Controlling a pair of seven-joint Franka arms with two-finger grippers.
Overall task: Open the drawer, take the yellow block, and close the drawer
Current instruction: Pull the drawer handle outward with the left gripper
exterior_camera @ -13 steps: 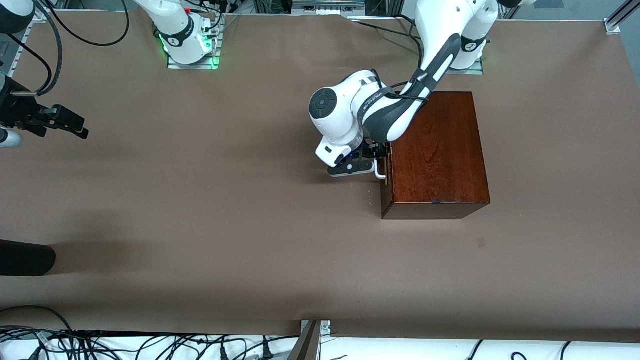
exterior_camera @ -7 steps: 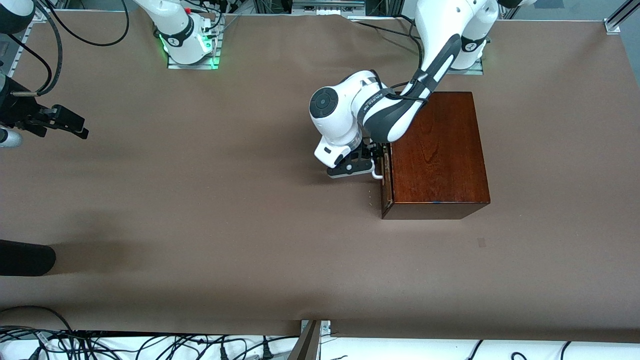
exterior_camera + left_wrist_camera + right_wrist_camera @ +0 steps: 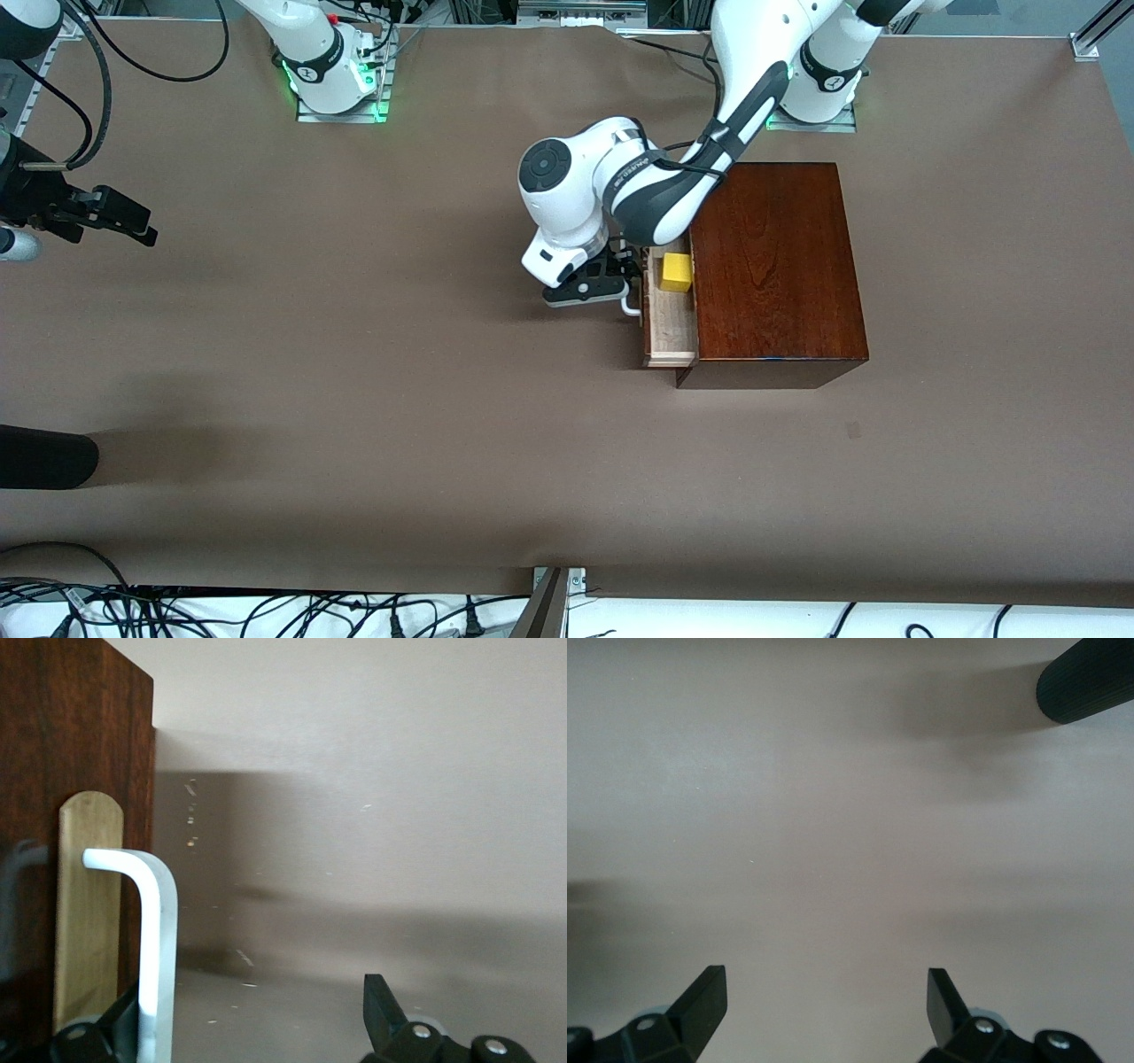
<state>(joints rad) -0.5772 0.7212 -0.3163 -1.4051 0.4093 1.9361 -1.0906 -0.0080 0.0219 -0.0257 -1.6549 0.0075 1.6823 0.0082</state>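
We find one drawer point(image 3: 670, 323) partly open, one yellow block point(image 3: 676, 271) lying inside. One white handle point(image 3: 151, 939) sits between the left gripper's point(image 3: 611, 282) open fingers. The right gripper point(image 3: 824, 1010) waits, fingers spread, over bare table point(image 3: 354, 399).

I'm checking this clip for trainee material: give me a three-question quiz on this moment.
1. True or false: the drawer is pulled partly out of the wooden box.
2. What lies in it? A) yellow block B) red ball C) nothing
3. Fill in: one finger of the open left gripper is hooked inside the white ____.

Key
1. True.
2. A, the yellow block.
3. Handle; the right gripper waits open over bare table.
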